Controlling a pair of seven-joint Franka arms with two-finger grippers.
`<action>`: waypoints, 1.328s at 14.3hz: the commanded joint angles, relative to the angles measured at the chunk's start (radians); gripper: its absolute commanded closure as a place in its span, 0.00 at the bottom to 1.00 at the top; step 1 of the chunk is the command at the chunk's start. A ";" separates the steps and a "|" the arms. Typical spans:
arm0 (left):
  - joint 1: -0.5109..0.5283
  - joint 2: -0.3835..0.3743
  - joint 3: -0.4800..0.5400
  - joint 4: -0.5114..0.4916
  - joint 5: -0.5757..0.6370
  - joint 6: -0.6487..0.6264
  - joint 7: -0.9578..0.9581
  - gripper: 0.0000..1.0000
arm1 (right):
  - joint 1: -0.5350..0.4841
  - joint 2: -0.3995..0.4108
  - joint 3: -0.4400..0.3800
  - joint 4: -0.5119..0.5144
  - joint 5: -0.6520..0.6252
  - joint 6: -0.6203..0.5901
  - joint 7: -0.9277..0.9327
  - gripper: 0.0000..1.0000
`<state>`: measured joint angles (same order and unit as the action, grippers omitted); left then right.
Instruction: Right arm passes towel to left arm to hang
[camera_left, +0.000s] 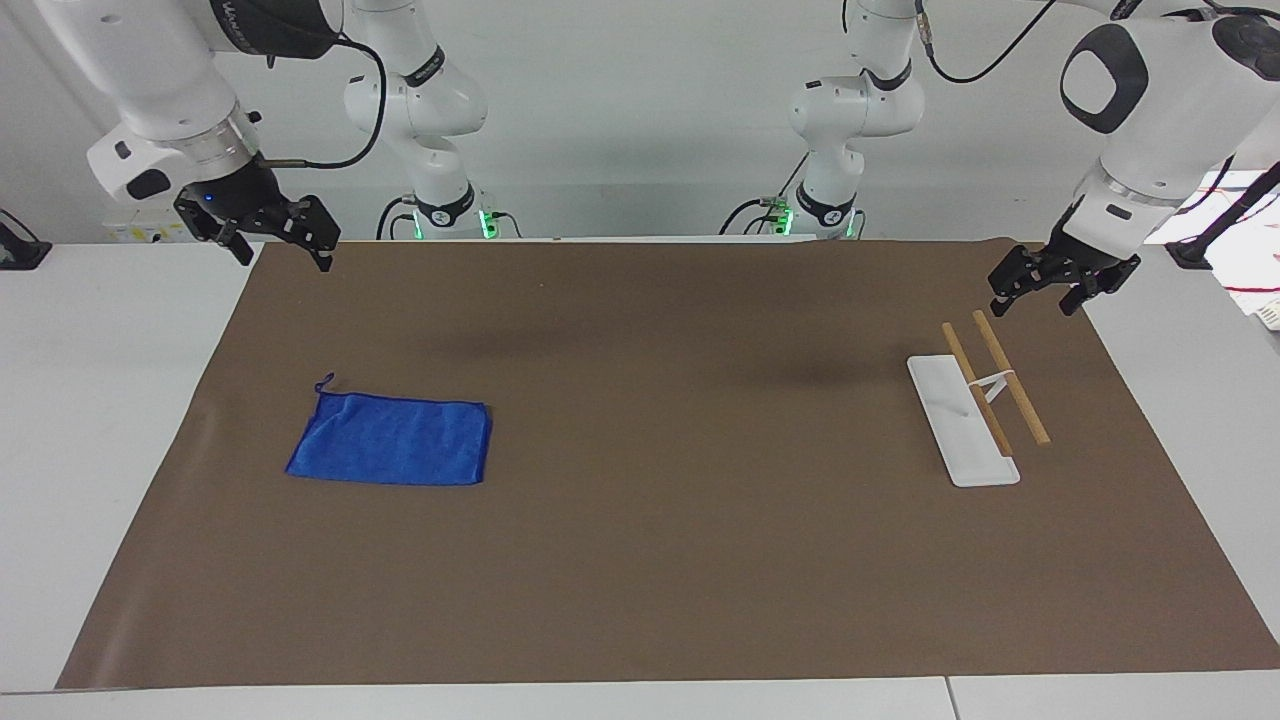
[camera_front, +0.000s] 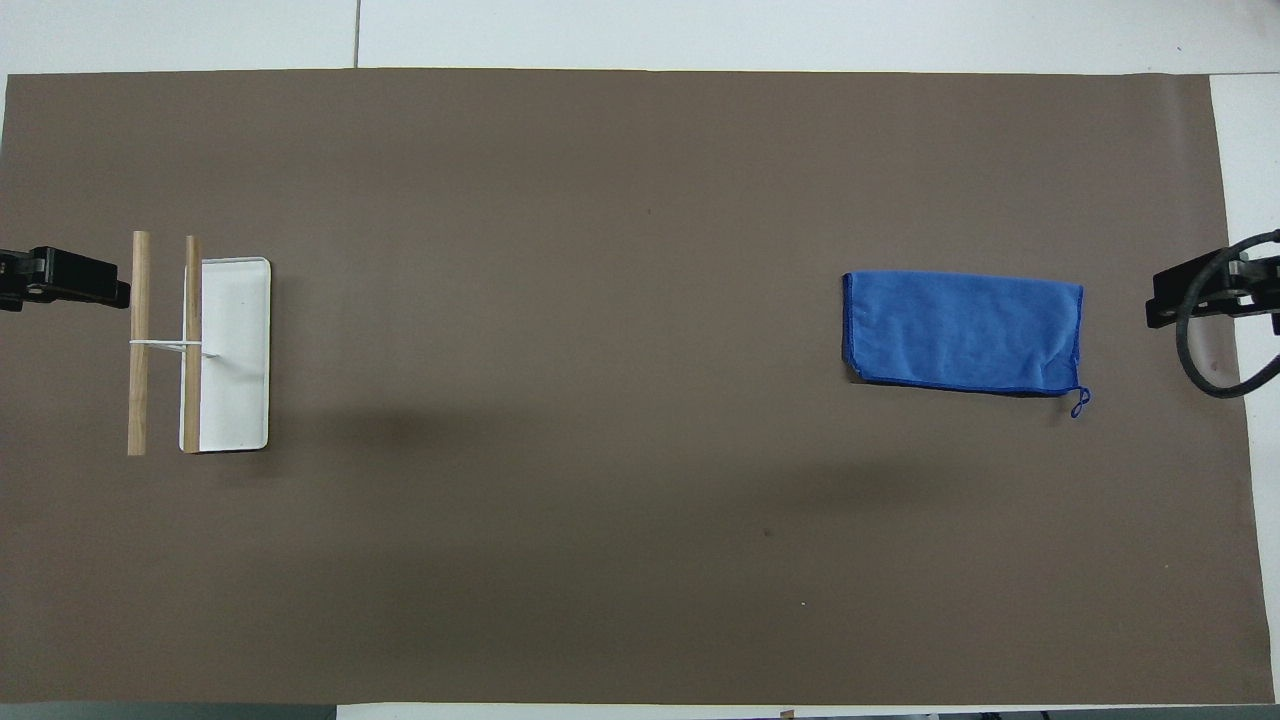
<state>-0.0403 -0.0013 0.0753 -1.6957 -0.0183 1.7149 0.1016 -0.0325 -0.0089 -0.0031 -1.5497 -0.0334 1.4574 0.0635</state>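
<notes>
Facing view: 1 small bright blue fuzzy microfibre towel (camera_left: 392, 440) lies flat on the brown mat (camera_left: 640, 560) covering the bench, toward the right arm's end, loop at its corner nearer the robots. 1 white-based rack w/ 2 wooden rods (camera_left: 985, 395) sits toward the left arm's end. 2 arms: right claw (camera_left: 281, 250) hangs over the mat corner, fingers apart, holding nothing; left claw (camera_left: 1040, 297) hangs over the rack, fingers apart. Overhead view: same 1 towel (camera_front: 962, 331), 1 rack (camera_front: 200, 343); claws only partly seen at the frame edges.

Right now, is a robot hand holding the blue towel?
No. The towel lies flat on the brown mat. The right gripper and left gripper are both open, empty, up in the air.
</notes>
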 joint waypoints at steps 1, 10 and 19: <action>0.000 -0.028 -0.003 -0.030 0.023 0.005 -0.014 0.00 | -0.004 0.004 -0.005 0.013 0.021 -0.017 -0.027 0.00; 0.000 -0.029 -0.003 -0.030 0.023 0.005 -0.014 0.00 | 0.006 0.001 -0.005 0.002 0.015 -0.006 -0.010 0.00; 0.000 -0.029 -0.003 -0.030 0.023 0.005 -0.014 0.00 | -0.007 -0.016 -0.006 -0.047 0.017 0.023 -0.005 0.00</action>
<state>-0.0403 -0.0013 0.0753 -1.6957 -0.0183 1.7149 0.1016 -0.0313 -0.0073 -0.0049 -1.5628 -0.0323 1.4579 0.0636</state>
